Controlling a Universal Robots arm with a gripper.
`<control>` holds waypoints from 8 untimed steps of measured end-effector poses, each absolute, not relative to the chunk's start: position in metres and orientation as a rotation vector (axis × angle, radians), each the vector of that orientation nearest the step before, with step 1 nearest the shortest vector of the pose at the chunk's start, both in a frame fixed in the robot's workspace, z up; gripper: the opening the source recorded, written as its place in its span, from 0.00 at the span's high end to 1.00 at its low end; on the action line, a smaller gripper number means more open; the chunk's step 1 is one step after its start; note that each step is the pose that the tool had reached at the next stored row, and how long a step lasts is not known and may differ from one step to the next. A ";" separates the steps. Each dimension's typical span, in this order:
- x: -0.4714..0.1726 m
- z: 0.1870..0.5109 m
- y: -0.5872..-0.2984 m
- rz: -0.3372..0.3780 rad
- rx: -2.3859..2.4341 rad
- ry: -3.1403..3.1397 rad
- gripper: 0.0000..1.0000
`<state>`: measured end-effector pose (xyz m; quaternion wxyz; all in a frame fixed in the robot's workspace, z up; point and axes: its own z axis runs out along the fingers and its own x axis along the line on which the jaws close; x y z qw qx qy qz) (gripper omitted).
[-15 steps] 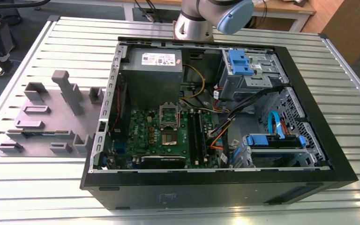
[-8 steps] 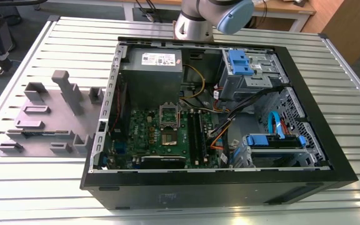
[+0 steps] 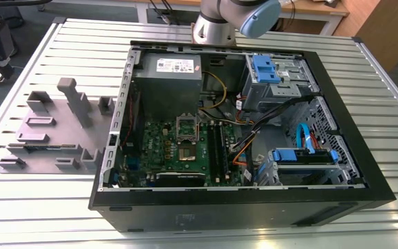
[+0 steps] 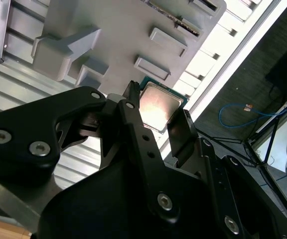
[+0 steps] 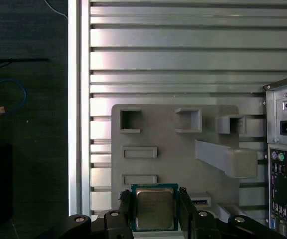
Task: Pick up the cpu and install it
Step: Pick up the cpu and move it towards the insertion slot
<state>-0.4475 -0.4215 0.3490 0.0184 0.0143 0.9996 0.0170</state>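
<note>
The cpu (image 5: 154, 209), a small square chip with a silvery top and green edge, sits between my gripper's (image 5: 154, 195) two black fingers (image 5: 125, 211), which press on its opposite sides. In the second wrist view the cpu (image 4: 158, 107) hangs in the gripper (image 4: 158, 101), well above the lilac-grey holder plate (image 4: 128, 35). The exterior view has the arm (image 3: 233, 21) at the far edge, behind the open computer case (image 3: 240, 207). On the green motherboard the socket (image 3: 188, 150) lies bare with its metal frame (image 3: 187, 126) flipped up.
The holder plate (image 3: 54, 129) with raised blocks lies on the slatted metal table (image 3: 40, 197) at the exterior view's left of the case. Inside the case are a grey power supply (image 3: 168, 70), blue drive bays (image 3: 268, 70) and loose cables (image 3: 247, 135). Beyond the table edge is dark floor (image 5: 24, 124).
</note>
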 end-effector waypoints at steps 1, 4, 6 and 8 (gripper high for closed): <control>-0.447 0.349 -0.421 0.053 0.044 3.104 0.53; -0.447 0.349 -0.421 0.053 0.044 3.104 0.53; -0.446 0.349 -0.421 0.053 0.044 3.104 0.53; -0.443 0.349 -0.421 0.053 0.044 3.104 0.53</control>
